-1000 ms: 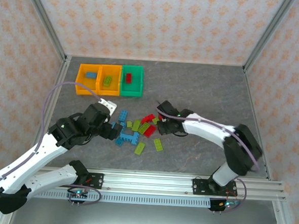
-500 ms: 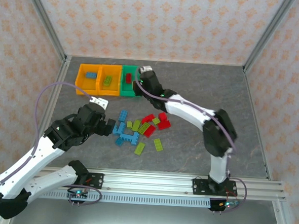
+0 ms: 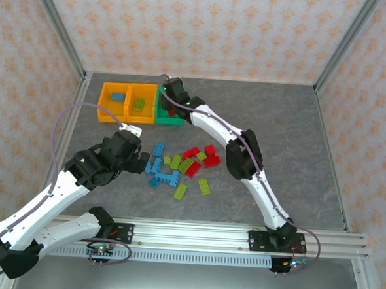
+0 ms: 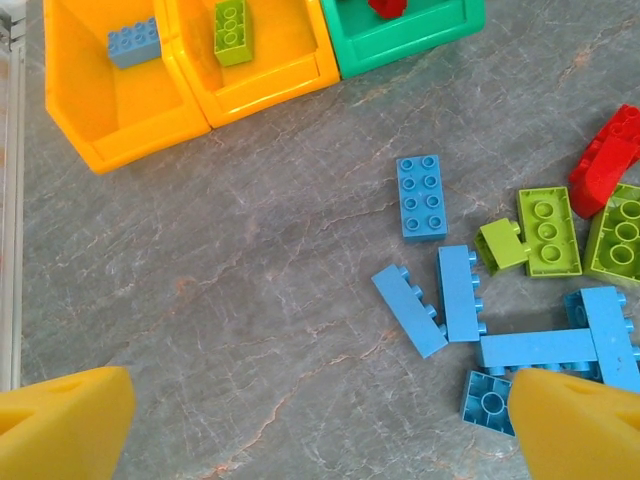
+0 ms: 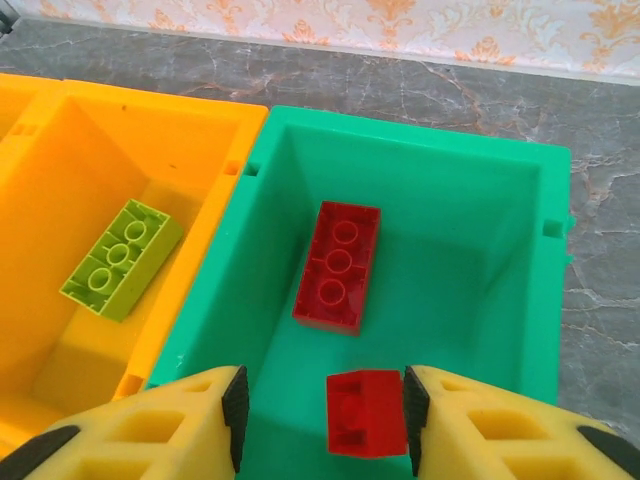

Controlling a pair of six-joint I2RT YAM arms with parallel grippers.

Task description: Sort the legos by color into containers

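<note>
Depositing looks to be the step in hand: the right gripper (image 5: 325,405), jaws partly apart, has a small red brick (image 5: 367,412) loose between them over the green bin (image 5: 500,200). The left gripper (image 4: 320,425) gapes wide and empty above the blue bricks (image 4: 422,196); next it should lower squarely onto one.

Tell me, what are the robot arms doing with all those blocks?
They are sorting bricks by colour. The right gripper is over the green bin with its jaws apart, a small red brick between them, near a bigger red brick lying inside. The left gripper hangs wide open over the blue bricks on the table.
</note>
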